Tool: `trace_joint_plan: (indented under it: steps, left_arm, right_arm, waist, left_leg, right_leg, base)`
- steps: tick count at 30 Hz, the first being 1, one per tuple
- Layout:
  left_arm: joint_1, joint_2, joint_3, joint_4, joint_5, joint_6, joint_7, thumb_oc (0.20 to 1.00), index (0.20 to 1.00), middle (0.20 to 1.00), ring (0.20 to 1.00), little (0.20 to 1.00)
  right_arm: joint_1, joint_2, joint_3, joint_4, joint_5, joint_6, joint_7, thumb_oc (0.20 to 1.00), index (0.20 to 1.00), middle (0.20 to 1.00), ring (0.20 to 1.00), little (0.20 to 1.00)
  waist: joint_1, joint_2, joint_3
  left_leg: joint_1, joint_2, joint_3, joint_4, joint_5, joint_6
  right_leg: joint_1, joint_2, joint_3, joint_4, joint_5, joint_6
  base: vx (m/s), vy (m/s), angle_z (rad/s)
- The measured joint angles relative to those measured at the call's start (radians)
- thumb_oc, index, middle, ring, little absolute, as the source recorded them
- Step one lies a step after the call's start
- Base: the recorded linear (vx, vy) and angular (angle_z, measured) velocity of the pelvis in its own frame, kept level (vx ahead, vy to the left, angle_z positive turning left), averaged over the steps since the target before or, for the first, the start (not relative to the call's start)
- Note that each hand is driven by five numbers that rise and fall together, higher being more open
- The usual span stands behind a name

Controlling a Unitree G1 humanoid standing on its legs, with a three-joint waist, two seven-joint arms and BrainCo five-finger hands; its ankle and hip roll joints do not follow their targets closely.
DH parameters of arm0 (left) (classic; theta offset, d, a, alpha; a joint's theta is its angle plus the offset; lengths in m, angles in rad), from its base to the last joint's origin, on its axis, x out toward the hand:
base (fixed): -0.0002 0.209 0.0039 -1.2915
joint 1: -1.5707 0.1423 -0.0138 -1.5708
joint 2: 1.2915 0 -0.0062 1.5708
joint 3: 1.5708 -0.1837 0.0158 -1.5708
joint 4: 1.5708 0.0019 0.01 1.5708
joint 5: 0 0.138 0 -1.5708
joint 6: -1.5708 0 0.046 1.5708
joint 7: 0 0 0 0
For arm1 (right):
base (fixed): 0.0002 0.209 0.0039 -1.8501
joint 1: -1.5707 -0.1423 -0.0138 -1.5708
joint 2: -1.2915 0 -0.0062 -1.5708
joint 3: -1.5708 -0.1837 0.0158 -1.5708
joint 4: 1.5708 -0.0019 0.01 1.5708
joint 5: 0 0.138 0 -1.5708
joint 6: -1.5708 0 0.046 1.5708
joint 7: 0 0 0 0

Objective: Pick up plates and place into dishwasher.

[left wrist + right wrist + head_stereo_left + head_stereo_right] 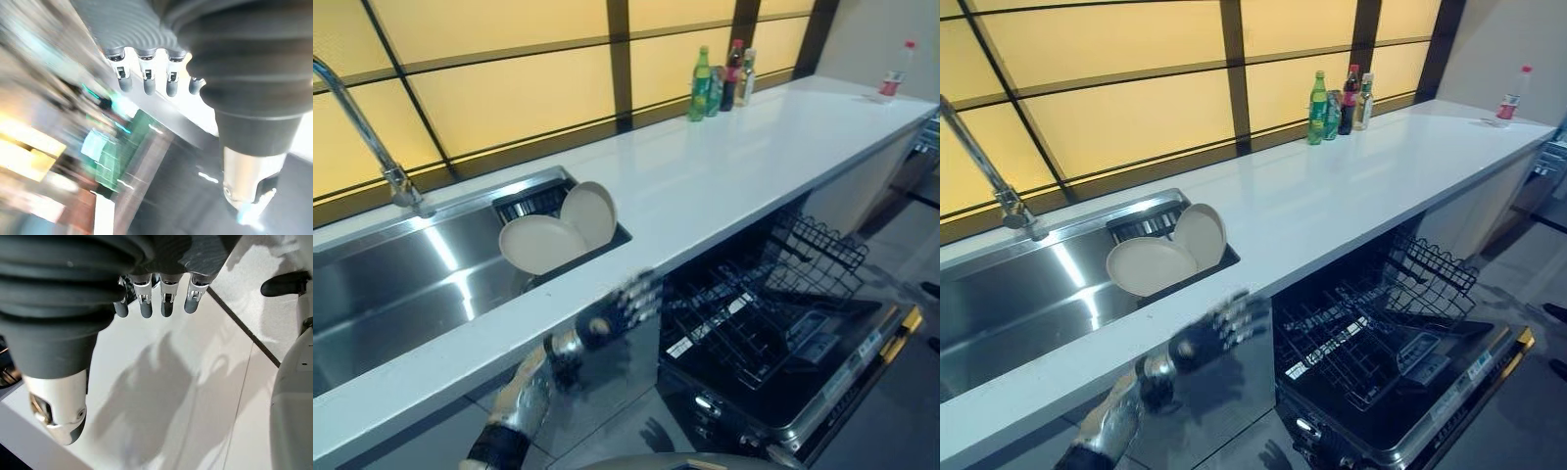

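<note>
Left eye view: two plates (558, 231) lean in the rack at the right end of the sink (401, 284), left of frame centre. The left hand (619, 311) sits lower centre, below the counter edge, fingers relaxed and spread, empty. The plates lie up and left of it, faces tilted up. The dishwasher rack (754, 313) stands open at lower right. The right hand (156, 298) hangs over the floor, fingers straight, holding nothing. The left hand is judged nearer.

Two cream plates (558, 233) in sink rack (524, 203)
</note>
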Motion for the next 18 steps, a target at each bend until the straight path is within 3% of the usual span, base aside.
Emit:
trace_joint_plan:
  steps: [2, 4, 6, 8, 12, 13, 15, 18]
  left_arm:
    - [-0.032, -0.001, 0.001, -0.11, -0.102, 0.009, 0.055, 1.0, 1.0, 1.0, 1.0, 1.0]
    - [-0.079, 0.0, 0.004, -0.19, -0.207, -0.024, 0.136, 1.0, 1.0, 1.0, 1.0, 1.0]
    - [-0.129, 0.013, 0.008, -0.267, -0.258, -0.107, 0.225, 1.0, 1.0, 1.0, 1.0, 1.0]
    - [-0.176, 0.027, 0.023, -0.297, -0.251, -0.242, 0.337, 1.0, 1.0, 1.0, 1.0, 1.0]
    - [-0.228, 0.124, 0.178, -0.294, 0.083, -0.521, 0.679, 1.0, 1.0, 1.0, 1.0, 1.0]
    - [-0.233, 0.185, 0.213, -0.287, 0.267, -0.574, 0.805, 1.0, 1.0, 1.0, 1.0, 1.0]
    - [-0.297, 0.372, 0.26, -0.214, 0.591, -0.601, 1.005, 1.0, 1.0, 1.0, 1.0, 1.0]
    - [-0.426, 0.628, 0.259, 0.033, 0.84, -0.57, 1.159, 1.0, 1.0, 1.0, 1.0, 1.0]
  right_arm:
    - [-0.006, 0.007, 0.002, 0.003, 0.0, -0.004, -0.003, 1.0, 1.0, 1.0, 1.0, 1.0]
    - [-0.007, 0.008, 0.007, 0.015, 0.0, -0.007, -0.006, 1.0, 1.0, 1.0, 1.0, 1.0]
    - [-0.004, 0.008, 0.013, 0.015, 0.0, -0.011, -0.014, 1.0, 1.0, 1.0, 1.0, 1.0]
    - [0.002, 0.007, 0.016, 0.014, 0.0, -0.012, -0.022, 1.0, 1.0, 1.0, 1.0, 1.0]
    - [0.026, 0.003, 0.027, 0.005, -0.001, -0.02, -0.043, 1.0, 1.0, 1.0, 1.0, 1.0]
    - [0.031, -0.005, 0.031, 0.001, -0.001, -0.02, -0.049, 1.0, 1.0, 1.0, 1.0, 1.0]
    - [0.051, -0.011, 0.032, -0.005, 0.0, -0.02, -0.061, 1.0, 1.0, 1.0, 1.0, 1.0]
    - [0.064, -0.022, 0.031, -0.007, 0.0, -0.016, -0.067, 1.0, 1.0, 1.0, 1.0, 1.0]
  waist:
    - [-0.003, -0.004, 0.002]
    - [-0.003, -0.007, 0.0]
    - [-0.004, -0.009, 0.001]
    - [-0.005, -0.009, -0.002]
    - [-0.002, -0.009, -0.003]
    - [-0.002, -0.009, -0.005]
    - [-0.002, -0.012, -0.008]
    - [-0.005, -0.005, -0.026]
  left_leg:
    - [0.001, 0.0, 0.0, 0.0, -0.001, -0.003]
    - [0.003, 0.0, 0.0, 0.0, 0.0, -0.003]
    - [0.005, 0.0, -0.001, 0.0, -0.001, -0.003]
    - [0.007, 0.0, -0.001, -0.001, -0.001, -0.003]
    - [0.006, 0.004, -0.003, -0.001, -0.001, -0.003]
    - [0.005, 0.004, -0.005, -0.001, 0.001, -0.007]
    - [0.003, 0.005, -0.009, -0.001, 0.002, -0.008]
    - [-0.001, 0.003, -0.011, -0.001, 0.002, -0.008]
  right_leg:
    - [0.001, 0.0, 0.0, 0.0, -0.002, 0.003]
    - [0.003, 0.0, 0.0, 0.0, -0.002, 0.003]
    - [0.014, 0.0, 0.0, 0.0, -0.002, 0.004]
    - [0.016, 0.0, 0.0, 0.0, -0.002, 0.004]
    - [0.016, 0.003, 0.0, 0.0, -0.003, 0.002]
    - [0.017, 0.003, -0.003, -0.001, -0.003, 0.001]
    - [0.018, 0.005, -0.007, -0.001, -0.003, 0.0]
    - [0.015, 0.003, -0.011, -0.001, -0.001, -0.004]
  base:
    - [0.04, -0.019, 0.0]
    - [0.03, 0.005, 0.0]
    - [0.02, 0.009, 0.0]
    - [0.05, 0.024, 0.0]
    - [0.07, 0.046, 0.0]
    - [0.09, 0.074, 0.06]
    - [0.08, 0.088, 0.08]
    - [0.07, 0.113, 0.05]
